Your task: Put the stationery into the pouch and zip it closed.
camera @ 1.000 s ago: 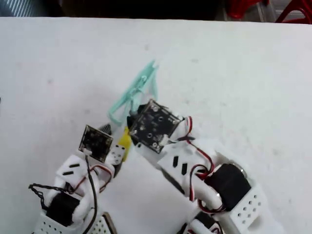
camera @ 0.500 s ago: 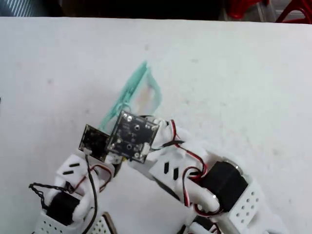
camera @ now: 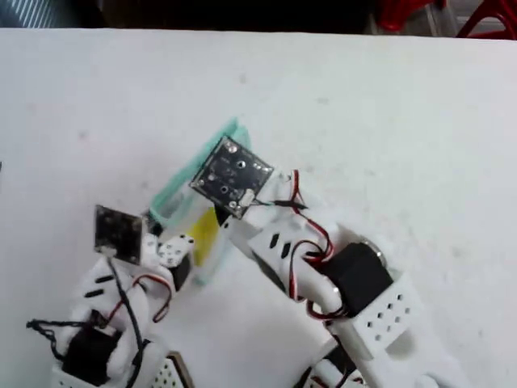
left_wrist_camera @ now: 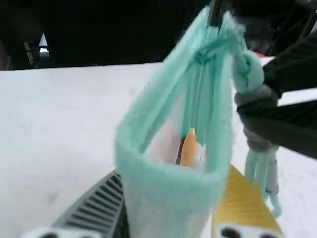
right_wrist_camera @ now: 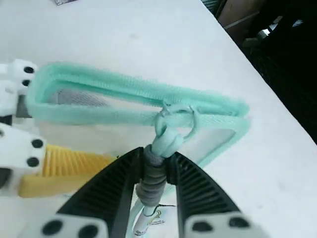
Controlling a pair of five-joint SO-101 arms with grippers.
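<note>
Two pincers share one pouch [camera: 171,200]. The right pincer [right_wrist_camera: 155,166] is pinched narrow on the zip pull [right_wrist_camera: 167,135], its black jaws squeezing the grey bead of the tassel. The left pincer [left_wrist_camera: 171,208] clamps the pouch's other end between a ribbed grey jaw and a yellow one. The pouch is stretched between them, just above the near-left part of the table [camera: 388,105].

It is well back from the table's far edge, and broad white surface spreads beyond it and off to the right. The arms crowd the near side.

The pouch is a long, slim thing of see-through plastic, edged in fuzzy mint-green fabric. Its mouth gapes on the left pincer's side. Inside it is an orange-tipped piece of stationery [left_wrist_camera: 188,148]. The pull is a knotted mint cord on a small ring.
</note>
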